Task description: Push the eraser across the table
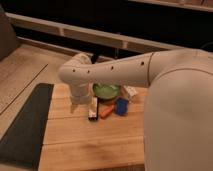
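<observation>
The eraser (93, 108) is a small narrow block, white on top with dark sides, lying lengthwise on the light wooden plank table (90, 142) near its far edge. My white arm reaches in from the right, bends at the wrist and points down. The gripper (76, 105) hangs well above the table, in the picture just left of the eraser; I cannot tell whether it touches the eraser.
An orange stick (105, 111) and a blue block (121, 105) lie right of the eraser. A green bowl (106, 90) and a small white object (131, 92) sit behind them. A dark grey mat (27, 125) lies along the table's left edge.
</observation>
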You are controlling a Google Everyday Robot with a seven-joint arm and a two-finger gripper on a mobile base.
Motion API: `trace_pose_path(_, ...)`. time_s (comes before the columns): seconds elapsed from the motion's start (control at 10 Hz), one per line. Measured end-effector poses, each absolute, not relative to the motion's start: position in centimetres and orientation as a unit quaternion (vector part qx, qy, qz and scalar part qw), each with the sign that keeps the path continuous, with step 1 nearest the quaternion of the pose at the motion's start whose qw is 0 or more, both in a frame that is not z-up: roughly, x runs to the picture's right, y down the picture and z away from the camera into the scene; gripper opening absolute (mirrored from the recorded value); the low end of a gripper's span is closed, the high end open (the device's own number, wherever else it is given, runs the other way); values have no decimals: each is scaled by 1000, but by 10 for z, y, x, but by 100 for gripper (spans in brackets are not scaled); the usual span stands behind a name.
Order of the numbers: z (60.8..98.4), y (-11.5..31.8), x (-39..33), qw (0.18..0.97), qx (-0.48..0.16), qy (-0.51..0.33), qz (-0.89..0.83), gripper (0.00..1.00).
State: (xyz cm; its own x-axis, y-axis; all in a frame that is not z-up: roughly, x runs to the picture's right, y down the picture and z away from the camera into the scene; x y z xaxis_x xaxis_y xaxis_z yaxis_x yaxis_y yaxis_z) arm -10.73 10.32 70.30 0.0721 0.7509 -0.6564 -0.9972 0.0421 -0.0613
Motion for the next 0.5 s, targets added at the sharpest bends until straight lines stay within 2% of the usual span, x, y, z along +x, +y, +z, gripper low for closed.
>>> trace_pose_path(0.5,703,103,-107,683,-264,234,640,65)
